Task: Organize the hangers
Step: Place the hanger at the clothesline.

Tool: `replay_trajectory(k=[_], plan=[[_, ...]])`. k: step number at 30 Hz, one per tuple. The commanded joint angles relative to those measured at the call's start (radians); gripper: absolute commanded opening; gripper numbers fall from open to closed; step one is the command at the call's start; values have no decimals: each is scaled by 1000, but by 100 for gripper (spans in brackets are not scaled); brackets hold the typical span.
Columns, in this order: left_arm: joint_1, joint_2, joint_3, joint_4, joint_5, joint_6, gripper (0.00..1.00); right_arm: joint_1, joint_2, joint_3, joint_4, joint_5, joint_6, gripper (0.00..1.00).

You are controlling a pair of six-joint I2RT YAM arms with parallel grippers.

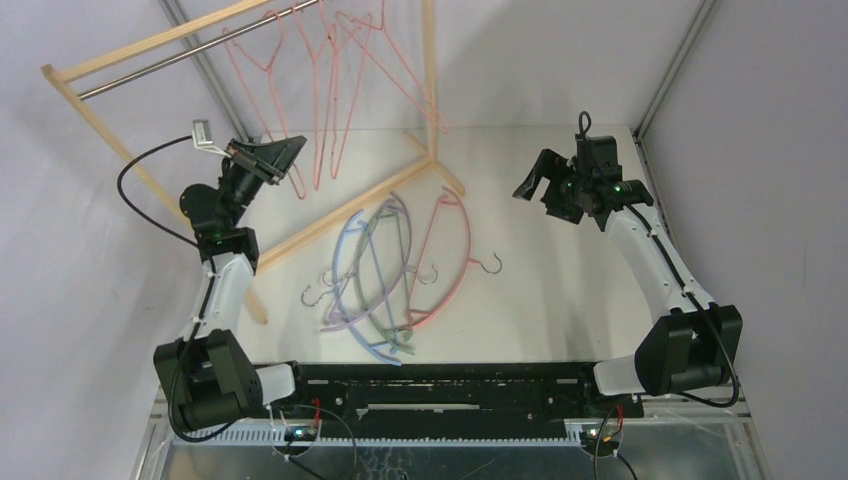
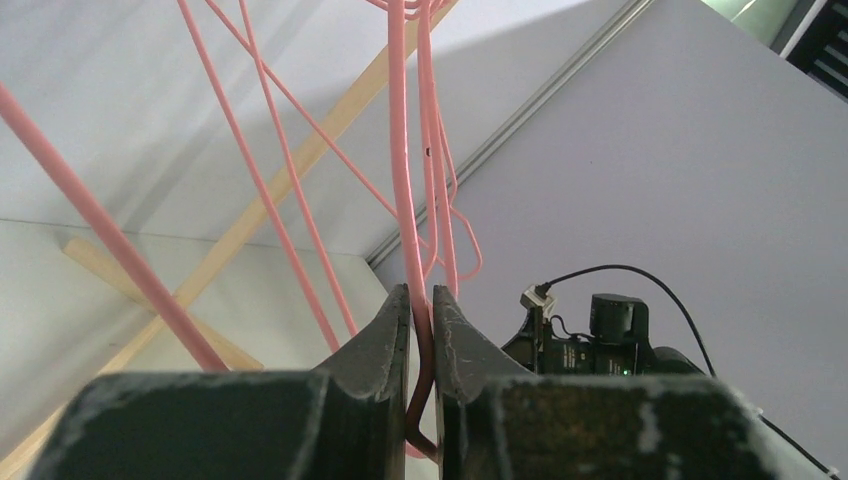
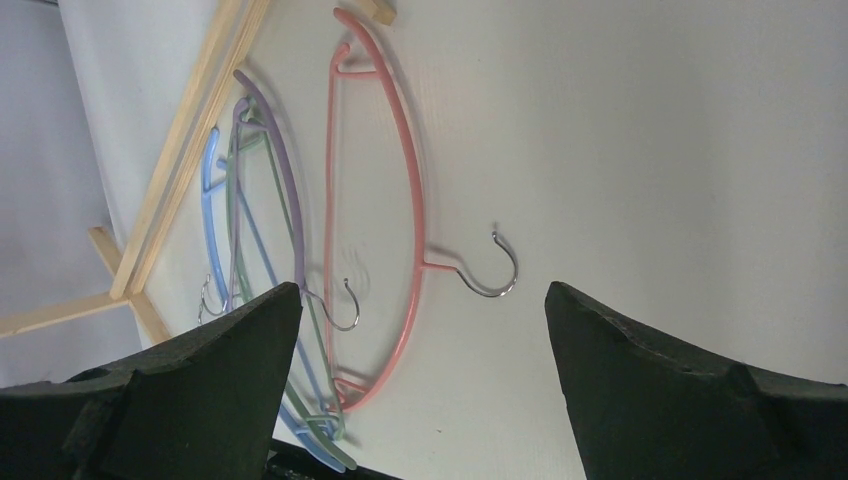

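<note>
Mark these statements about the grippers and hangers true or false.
1. The left gripper is shut on a thin wire hanger. True.
2. The right gripper holds the pink curved hanger. False: it is open and empty, above the table.
3. The lilac hanger hangs on the metal rod. False: it lies on the table among the other curved ones.
4. Several wire hangers hang from the rod. True.
</note>
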Motion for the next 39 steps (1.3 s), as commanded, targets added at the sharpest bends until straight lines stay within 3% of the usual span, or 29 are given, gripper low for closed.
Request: replay_trajectory(k=[1,7,14,18,21,22,25,28,39], plan=[[-18,31,56,-21,57,-20,0,0,-7,29,5,4,-23,100],[-115,64,193,-288,66,158,0,0,-7,28,7,3,-22,100],[-189,140,298,-374,58,192,3,-1,-12,29,-2,10,-26,100],[-195,152,297,-394,47,208,19,0,-17,29,-10,7,-34,100],[-194,137,300,-452,30,255,45,0,-21,30,-25,8,-50,100],[-194,129,302,-475,24,275,58,0,-22,29,-31,8,-52,100],[-194,105,309,-524,17,324,73,1,-25,23,-36,3,-61,100],[-195,77,313,-572,16,365,98,13,-29,11,-38,16,-63,100],[-196,-110,277,-803,21,485,100,178,5,4,-33,72,-79,100]])
